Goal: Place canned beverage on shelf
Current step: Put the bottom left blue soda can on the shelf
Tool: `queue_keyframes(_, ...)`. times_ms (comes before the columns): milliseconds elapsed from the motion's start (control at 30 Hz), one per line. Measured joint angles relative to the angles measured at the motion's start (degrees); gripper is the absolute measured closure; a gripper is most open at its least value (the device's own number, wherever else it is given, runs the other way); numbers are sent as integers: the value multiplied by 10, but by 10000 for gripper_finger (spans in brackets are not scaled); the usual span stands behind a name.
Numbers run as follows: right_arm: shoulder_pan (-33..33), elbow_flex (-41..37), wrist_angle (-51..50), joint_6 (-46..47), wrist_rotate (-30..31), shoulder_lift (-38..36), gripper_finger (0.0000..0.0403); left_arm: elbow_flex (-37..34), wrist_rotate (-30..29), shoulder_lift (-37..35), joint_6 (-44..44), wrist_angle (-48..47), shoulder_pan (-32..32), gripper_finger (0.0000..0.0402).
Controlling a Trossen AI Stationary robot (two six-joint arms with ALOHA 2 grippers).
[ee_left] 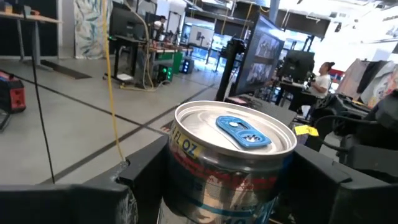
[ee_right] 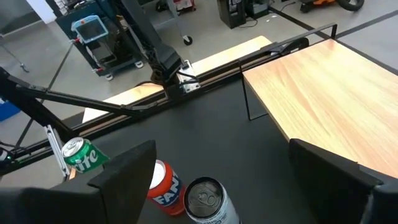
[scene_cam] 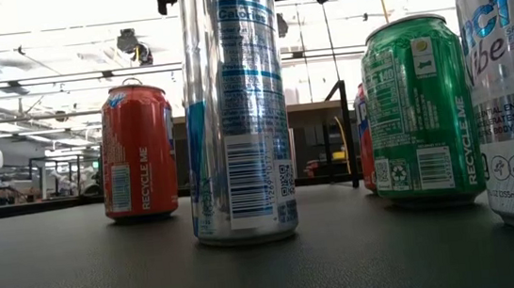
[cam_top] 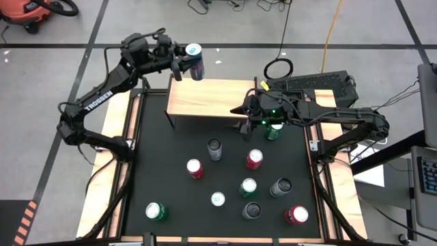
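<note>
My left gripper [cam_top: 186,65] is shut on a silver, blue and red beverage can [cam_top: 195,61] with a blue tab [ee_left: 244,132]. It holds the can in the air by the far left corner of the shelf [cam_top: 212,99], a light-wood board at the table's far side. My right gripper [cam_top: 240,121] hangs open over the black tabletop at the shelf's near edge, with nothing between its fingers [ee_right: 124,177]. Below it stand a silver can [ee_right: 208,200] and a red can [ee_right: 165,183]. My left gripper pinches the can's side wall [ee_left: 186,180] between its two fingers, just below the top rim. The fingers [ee_left: 146,177] reach in level from the table's left side, one on each side of the can. The can stands upright in the hold, lifted clear of shelf and table.
Several cans stand on the black tabletop [cam_top: 157,157]: silver [cam_top: 215,149] ones, red [cam_top: 194,168] ones [cam_top: 254,158], green [cam_top: 248,186] ones [cam_top: 156,211], and a green one [cam_top: 274,130] under my right arm. The shelf's top [ee_right: 323,93] is bare wood.
</note>
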Motion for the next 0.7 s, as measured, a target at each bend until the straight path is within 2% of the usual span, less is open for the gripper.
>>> queue_keyframes(167,0,0,0,6,0,0,57,0,45,0,10,-17,39,142)
queue_keyframes(400,0,0,0,21,3,0,57,0,68,0,54,-53,90,142)
queue_keyframes(700,0,0,0,22,19,0,57,-54,137,0,61,-35,143,142)
